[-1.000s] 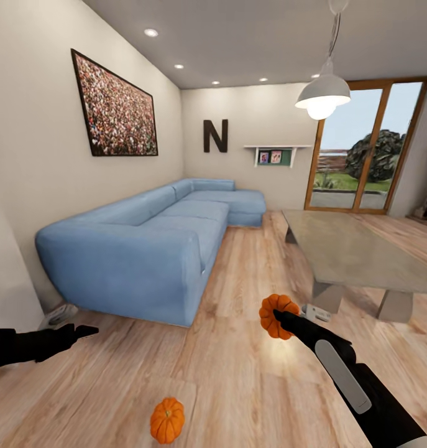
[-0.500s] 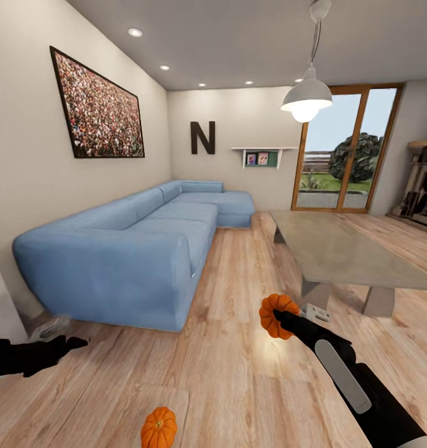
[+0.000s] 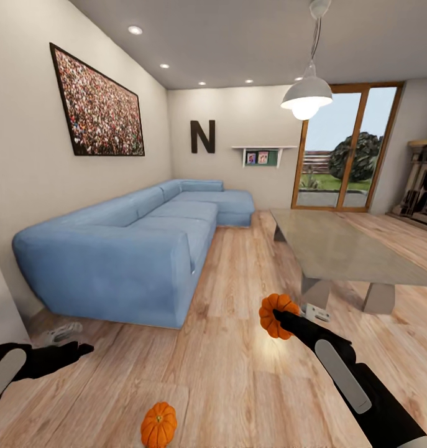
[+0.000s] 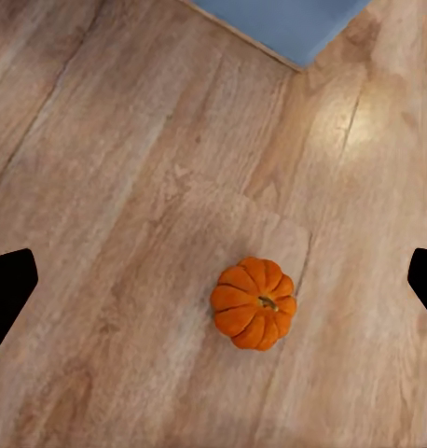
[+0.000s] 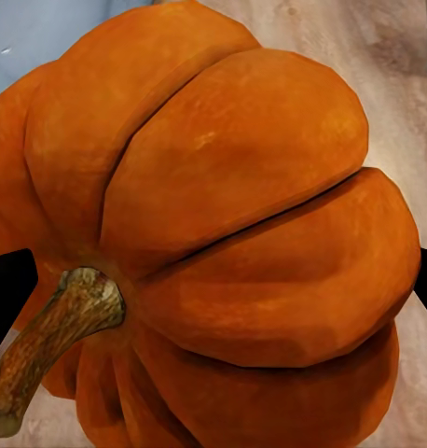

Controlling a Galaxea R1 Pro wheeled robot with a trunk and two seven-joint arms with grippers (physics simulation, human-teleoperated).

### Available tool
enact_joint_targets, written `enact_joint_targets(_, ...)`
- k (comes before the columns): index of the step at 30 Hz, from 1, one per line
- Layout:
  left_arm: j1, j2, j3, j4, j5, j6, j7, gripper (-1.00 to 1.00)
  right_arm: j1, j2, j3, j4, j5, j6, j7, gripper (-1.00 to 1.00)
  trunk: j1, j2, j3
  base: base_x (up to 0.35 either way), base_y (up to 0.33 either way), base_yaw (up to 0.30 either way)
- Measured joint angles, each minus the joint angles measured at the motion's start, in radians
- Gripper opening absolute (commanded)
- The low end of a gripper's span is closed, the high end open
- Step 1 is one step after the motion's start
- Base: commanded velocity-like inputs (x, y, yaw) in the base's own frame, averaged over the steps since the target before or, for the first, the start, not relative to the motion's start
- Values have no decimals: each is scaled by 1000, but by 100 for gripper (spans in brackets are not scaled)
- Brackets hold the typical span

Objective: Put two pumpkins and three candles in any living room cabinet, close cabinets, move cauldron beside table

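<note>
Pumpkin (image 3: 276, 315) hiding right gripper (image 3: 281, 318), floor pumpkin (image 3: 158, 425) cut off

Light wood plank floor (image 3: 238, 348). A long blue sofa (image 3: 132, 249) lies at nine o'clock under a framed picture (image 3: 98, 106); a grey low table (image 3: 337, 249) at two o'clock; lit pendant lamp (image 3: 307, 96) and glazed doors (image 3: 347, 155) beyond.

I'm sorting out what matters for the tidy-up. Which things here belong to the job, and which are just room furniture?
Job:
- held pumpkin, clamped in the right gripper
- floor pumpkin, lying free below the open left gripper
- grey table, a spot the cauldron could stand beside

Just lying about:
- blue sofa
- wall picture
- hanging lamp
</note>
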Motion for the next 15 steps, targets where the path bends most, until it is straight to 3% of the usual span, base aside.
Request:
enact_joint_targets(3, 0, -82, -1, 56, -83, -47, -2, 100, 0, 0, 0, 0, 0, 0, 0, -100, 12, -21, -9, 0, 0, 0)
enact_joint_targets(4, 0, -96, -1, 68, -96, -58, -2, 100, 0, 0, 0, 0, 0, 0, 0, -100, 15, -28, -13, 0, 0, 0)
enact_joint_targets(6, 0, -162, -4, 117, -155, -121, -3, 100, 0, 0, 0, 0, 0, 0, 0, -100, 23, -42, -19, 0, 0, 0)
enact_joint_targets(9, -1, -222, -6, 148, -233, -191, -4, 100, 0, 0, 0, -9, 0, -1, 0, -100, 31, -56, -29, 0, 0, 0)
enact_joint_targets(11, -2, -249, -6, 153, -252, -204, -4, 100, 0, 0, -1, -13, 0, 0, 0, -100, 32, -56, -37, 0, 0, 0)
enact_joint_targets(15, -2, -266, -6, 156, -262, -211, -5, 100, 0, 0, 0, -16, 0, 1, 0, -100, 34, -57, -52, 0, 0, 0)
